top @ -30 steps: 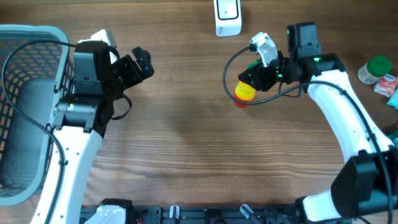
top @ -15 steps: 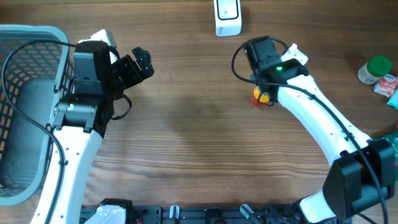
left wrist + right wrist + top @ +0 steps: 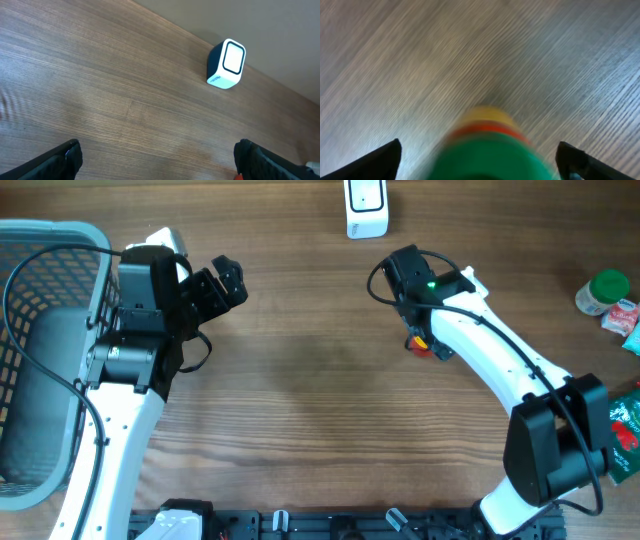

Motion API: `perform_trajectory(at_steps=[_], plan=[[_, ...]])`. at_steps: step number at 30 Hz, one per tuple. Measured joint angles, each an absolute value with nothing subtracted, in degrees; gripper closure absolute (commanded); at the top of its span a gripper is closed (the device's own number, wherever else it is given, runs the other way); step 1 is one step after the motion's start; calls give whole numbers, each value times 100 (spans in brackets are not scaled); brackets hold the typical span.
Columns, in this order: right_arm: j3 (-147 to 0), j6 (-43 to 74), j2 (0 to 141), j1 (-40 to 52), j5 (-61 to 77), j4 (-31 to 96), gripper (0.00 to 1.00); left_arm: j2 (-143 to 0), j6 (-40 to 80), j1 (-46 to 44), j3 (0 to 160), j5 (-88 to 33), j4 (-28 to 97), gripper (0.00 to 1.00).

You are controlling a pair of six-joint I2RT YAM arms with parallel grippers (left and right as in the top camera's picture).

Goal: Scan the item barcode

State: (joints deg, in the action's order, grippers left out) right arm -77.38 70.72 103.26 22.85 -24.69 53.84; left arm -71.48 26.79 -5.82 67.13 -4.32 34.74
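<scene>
- Container (image 3: 418,343) – the item to be scanned – lies on the wooden table (image 3: 300,400) at about 3 o'clock from the table's middle. From overhead the right arm covers most of it, and only a bit of red and yellow shows.
- In the right wrist view the container (image 3: 487,145) is a blurred shape of green, red and yellow, sitting midway between the two fingertips.
- Right gripper (image 3: 482,160) has its jaws spread wide, with bare wood showing between each fingertip and the container, so nothing is pinched.
- Scanner (image 3: 366,208), a small white box, stands at the 12 o'clock edge of the table, at about 11 o'clock from the container and well apart from it.
- Left gripper (image 3: 162,157) hovers over bare wood with its jaws spread and nothing between them; its camera sees the scanner (image 3: 227,64) at about 1 o'clock.
- Grey basket (image 3: 60,240) sits at the 9 o'clock edge, beside the left arm.
- Green-lidded jar (image 3: 603,290) stands near the 3 o'clock edge – beside some packets.
</scene>
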Motion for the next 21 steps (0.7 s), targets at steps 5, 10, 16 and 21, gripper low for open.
perform_trajectory(at_steps=[5,10,16,21], plan=[[-8954,6123,10328,2276,-1802,6274,0,-7148,2679,-582,6713,-432,3474,0],[-9531,5618,10066,2268,-1422,6696,0,-7148,2679,-582,6713,-432,3474,0],[-9544,5039,9797,2268,-1210,7199,0,-7148,2679,-582,6713,-432,3474,0],[-9544,2526,9769,2268,-1267,6713,0,-7148,2679,-582,6713,-432,3474,0]])
